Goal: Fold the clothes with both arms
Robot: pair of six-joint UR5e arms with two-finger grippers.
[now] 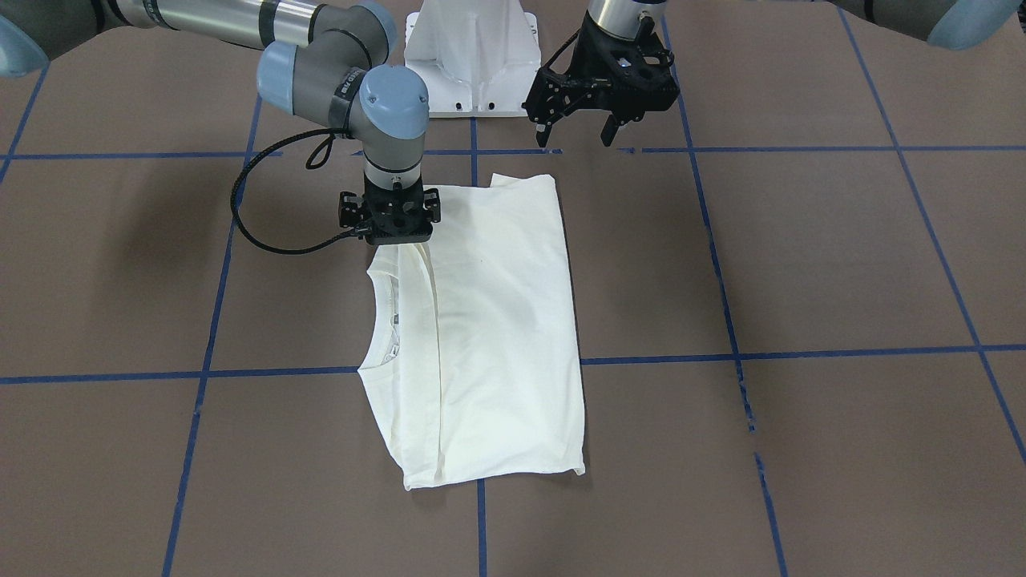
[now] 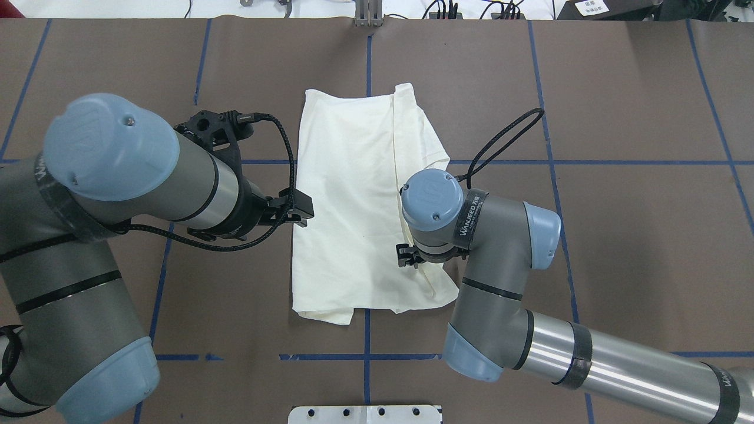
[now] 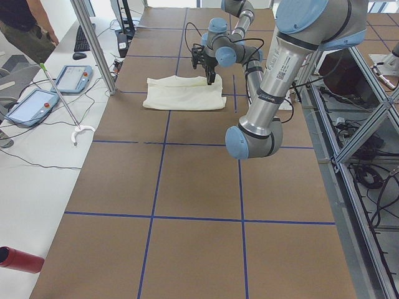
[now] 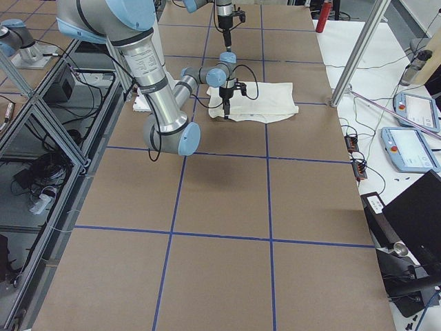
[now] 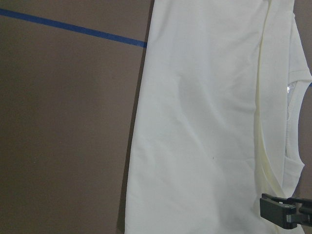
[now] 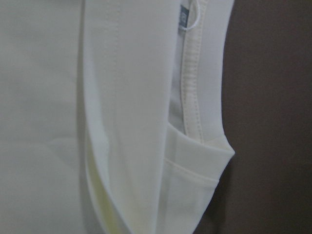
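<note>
One cream-white T-shirt (image 1: 497, 336) is found lying flat near the middle of the brown table (image 1: 801, 256), folded lengthwise into a tall rectangle with its plain cream side uppermost. Its long axis runs from the robot's side toward the operators' side, and a blue tape line (image 1: 801, 351) is crossed by it. The neckline (image 1: 375, 320) is turned toward the robot's right, and a folded-over layer is seen running the length of the garment just inside it. In the right wrist view the stitched neck band and a small grey label (image 6: 184, 14) are recorded at close range. The right gripper (image 1: 397, 239) is pointed straight down onto the shirt, at the robot-side end of the neckline edge. Its fingertips are hidden beneath its own body, so it cannot be told how far they are parted or whether cloth is held. The left gripper (image 1: 577, 132) is held raised above the table on the shirt's opposite side, clear of the fabric. Its fingers (image 1: 610, 128) are spread wide and nothing is held between them. A white pedestal base (image 1: 473, 72) is noted at the table's robot-side edge. Teach pendants (image 3: 68, 78) are noted on a white bench (image 3: 31, 187) alongside the table.
</note>
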